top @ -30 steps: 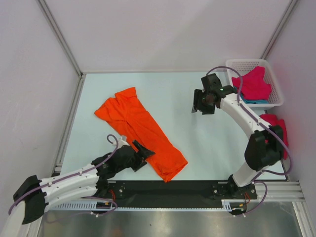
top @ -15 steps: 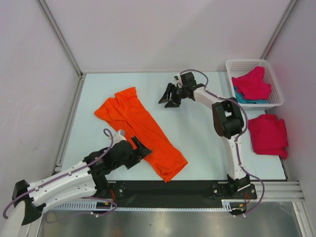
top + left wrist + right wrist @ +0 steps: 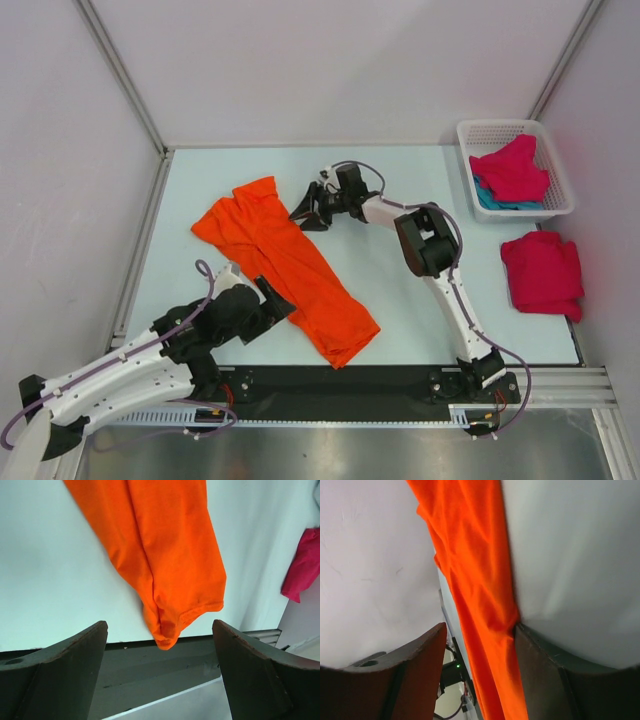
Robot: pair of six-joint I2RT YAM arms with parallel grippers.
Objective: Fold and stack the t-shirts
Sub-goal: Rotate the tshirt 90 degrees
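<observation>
A bright orange t-shirt (image 3: 285,265) lies in a long diagonal strip on the pale table. My left gripper (image 3: 277,298) is open and empty at the strip's lower left edge. In the left wrist view the shirt's hem end (image 3: 170,570) lies ahead of the open gripper (image 3: 159,625). My right gripper (image 3: 305,215) is open at the shirt's upper right edge. In the right wrist view the gripper (image 3: 480,625) has the cloth (image 3: 470,570) between its jaws, and the right finger (image 3: 545,675) touches it. A folded magenta-red t-shirt (image 3: 543,272) lies at the right. Another magenta-red one (image 3: 512,170) lies over a teal one (image 3: 488,200) in the basket.
The white mesh basket (image 3: 500,127) stands at the back right corner. A black rail (image 3: 350,385) runs along the near table edge. White walls close the left, back and right sides. The folded magenta-red shirt also shows in the left wrist view (image 3: 302,565).
My right arm has swung left across the table from beside the basket to the orange shirt's upper edge. My left gripper has shifted slightly up and left along the shirt.
</observation>
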